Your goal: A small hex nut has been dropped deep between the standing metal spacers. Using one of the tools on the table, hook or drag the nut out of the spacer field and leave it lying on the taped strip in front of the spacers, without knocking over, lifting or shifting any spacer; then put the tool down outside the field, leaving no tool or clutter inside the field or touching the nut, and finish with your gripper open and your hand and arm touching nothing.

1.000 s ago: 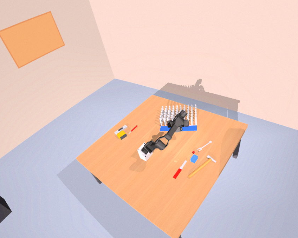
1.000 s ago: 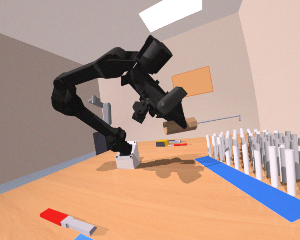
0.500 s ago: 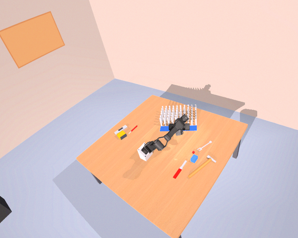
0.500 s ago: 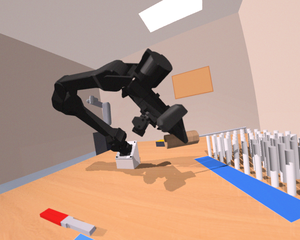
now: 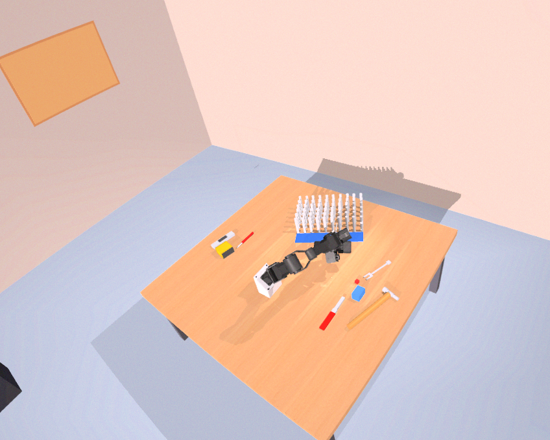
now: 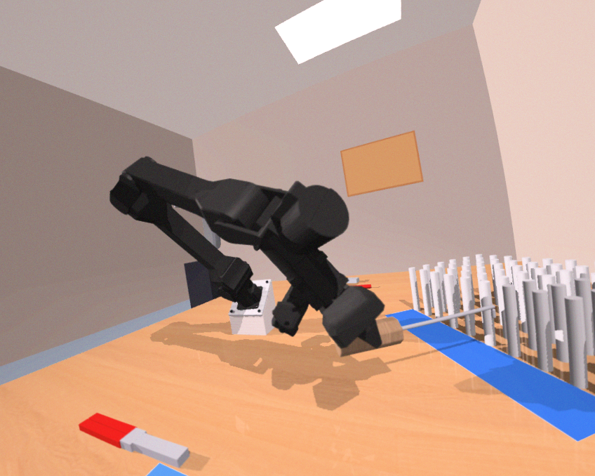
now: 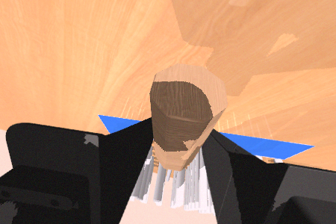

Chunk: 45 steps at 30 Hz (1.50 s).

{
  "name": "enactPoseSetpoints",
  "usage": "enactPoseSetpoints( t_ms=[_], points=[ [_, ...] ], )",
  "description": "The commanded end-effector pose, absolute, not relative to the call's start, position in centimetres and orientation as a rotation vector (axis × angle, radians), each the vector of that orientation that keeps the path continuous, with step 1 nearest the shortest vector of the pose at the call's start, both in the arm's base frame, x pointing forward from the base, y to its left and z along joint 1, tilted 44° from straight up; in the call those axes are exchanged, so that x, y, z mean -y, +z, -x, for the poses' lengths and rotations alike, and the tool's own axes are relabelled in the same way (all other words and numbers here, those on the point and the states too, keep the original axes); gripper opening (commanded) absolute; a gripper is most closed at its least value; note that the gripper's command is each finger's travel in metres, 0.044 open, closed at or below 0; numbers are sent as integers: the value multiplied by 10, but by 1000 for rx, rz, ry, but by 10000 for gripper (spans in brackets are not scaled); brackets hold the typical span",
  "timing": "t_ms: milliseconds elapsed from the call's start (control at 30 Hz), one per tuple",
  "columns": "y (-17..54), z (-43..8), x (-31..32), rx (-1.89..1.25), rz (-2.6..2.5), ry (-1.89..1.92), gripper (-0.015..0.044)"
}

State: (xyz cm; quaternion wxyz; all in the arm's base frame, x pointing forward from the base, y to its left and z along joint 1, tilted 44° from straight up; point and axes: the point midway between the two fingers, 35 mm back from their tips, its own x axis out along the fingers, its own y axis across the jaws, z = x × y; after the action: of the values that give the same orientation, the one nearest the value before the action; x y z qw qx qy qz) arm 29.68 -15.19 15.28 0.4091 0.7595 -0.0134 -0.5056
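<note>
My gripper (image 6: 370,339) (image 7: 178,126) is shut on the wooden handle (image 6: 391,331) (image 7: 183,102) of a thin metal hook tool, held low in front of the blue taped strip (image 5: 304,237) (image 6: 518,378) (image 7: 261,145). The tool's rod (image 6: 436,321) slopes slightly upward across the strip and reaches in among the front spacers; its hooked tip is hidden there. The white and grey spacers (image 5: 332,213) (image 6: 576,342) (image 7: 160,186) stand upright in rows behind the strip. I cannot make out the hex nut for certain, nor whether the rod touches a spacer.
On one side lie a wrench (image 5: 379,269), a red cube (image 5: 357,281), a blue block (image 5: 358,293), a hammer (image 5: 370,310) and a red-handled tool (image 5: 327,320) (image 6: 105,429). On the other lie a yellow block (image 5: 224,248), a grey-white tool (image 5: 216,243) and a thin red tool (image 5: 247,238).
</note>
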Motion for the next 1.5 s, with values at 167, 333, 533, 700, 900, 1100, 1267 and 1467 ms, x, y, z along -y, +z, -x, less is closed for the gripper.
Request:
enactPoseSetpoints(
  t_ms=[167, 333, 533, 700, 900, 1100, 1267, 1467],
  points=[
    [123, -285, 176, 24, -1906, -1267, 0],
    [123, -287, 176, 25, -1906, -1266, 0],
    [122, -290, 175, 25, -1907, -1266, 0],
    [121, -294, 174, 25, -1907, -1266, 0],
    [120, -297, 174, 25, -1908, -1266, 0],
    [119, -301, 173, 26, -1908, -1266, 0],
    [118, -305, 172, 26, -1909, -1266, 0],
    [117, -308, 172, 27, -1909, -1266, 0]
  ],
)
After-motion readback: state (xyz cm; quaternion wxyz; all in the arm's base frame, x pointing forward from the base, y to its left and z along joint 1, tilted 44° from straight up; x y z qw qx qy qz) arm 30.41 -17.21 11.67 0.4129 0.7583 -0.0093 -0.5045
